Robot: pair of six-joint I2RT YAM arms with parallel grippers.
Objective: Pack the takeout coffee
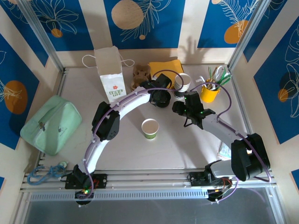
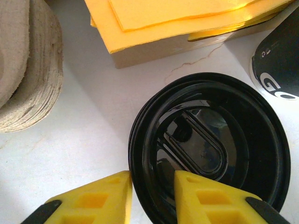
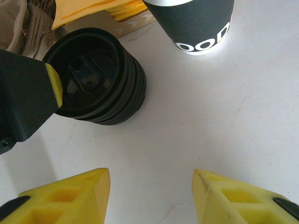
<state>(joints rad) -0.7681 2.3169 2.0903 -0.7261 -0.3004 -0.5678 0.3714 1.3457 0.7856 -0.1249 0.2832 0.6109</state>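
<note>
The takeout coffee (image 1: 150,128), a small greenish paper cup, stands upright and lidless at mid-table, apart from both grippers. Behind it my left gripper (image 1: 161,98) reaches down onto a stack of black lids (image 3: 100,79). In the left wrist view my left gripper (image 2: 153,179) has one yellow finger outside the top lid (image 2: 210,149) and one inside, closing on its near rim. My right gripper (image 3: 152,179) hovers open over bare table just right of the stack, nothing between its fingers; from above it (image 1: 180,106) sits beside the left one.
A black cup (image 3: 196,23) stands right of the lids, yellow napkins (image 2: 177,18) behind them, a cardboard carrier (image 2: 23,70) to their left. A white paper bag (image 1: 110,74) stands at the back, a yellow utensil cup (image 1: 210,91) back right, a mint pouch (image 1: 51,123) far left.
</note>
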